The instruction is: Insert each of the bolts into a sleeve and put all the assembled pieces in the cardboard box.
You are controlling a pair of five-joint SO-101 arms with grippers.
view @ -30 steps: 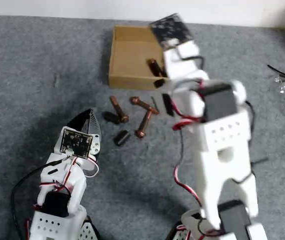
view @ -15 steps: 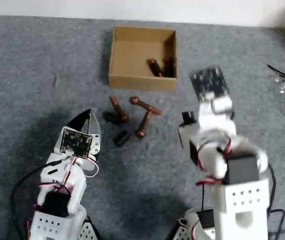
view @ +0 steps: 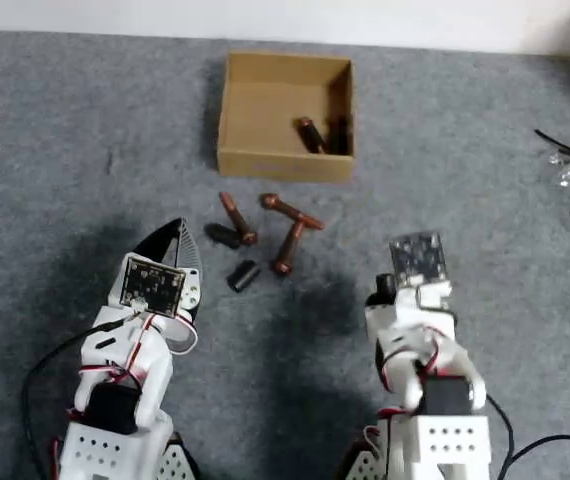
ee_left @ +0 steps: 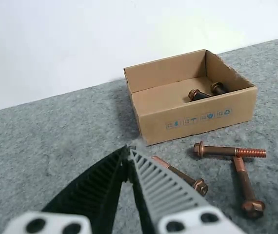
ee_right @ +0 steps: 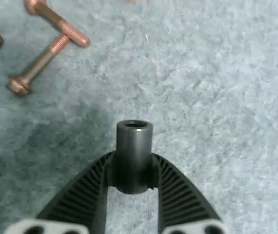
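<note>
Left tool (ee_left: 129, 152) clenched, empty, near three loose bolts (view: 287, 248) on the counter (view: 65, 150); my right tool (ee_right: 133, 163) grasps a black sleeve (ee_right: 134, 141), bore showing. I'd hold that sleeve steady and bring one bolt thread-first, straight in.

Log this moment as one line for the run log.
left hand: shut, empty | right hand: shut on sleeve | bolts: three loose on table | box: piece inside

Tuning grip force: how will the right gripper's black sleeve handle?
The black sleeve looks rigid, so squeezing likely won't deform it. Its smooth round wall might slip in the right gripper, and probably rolls if laid down.
</note>
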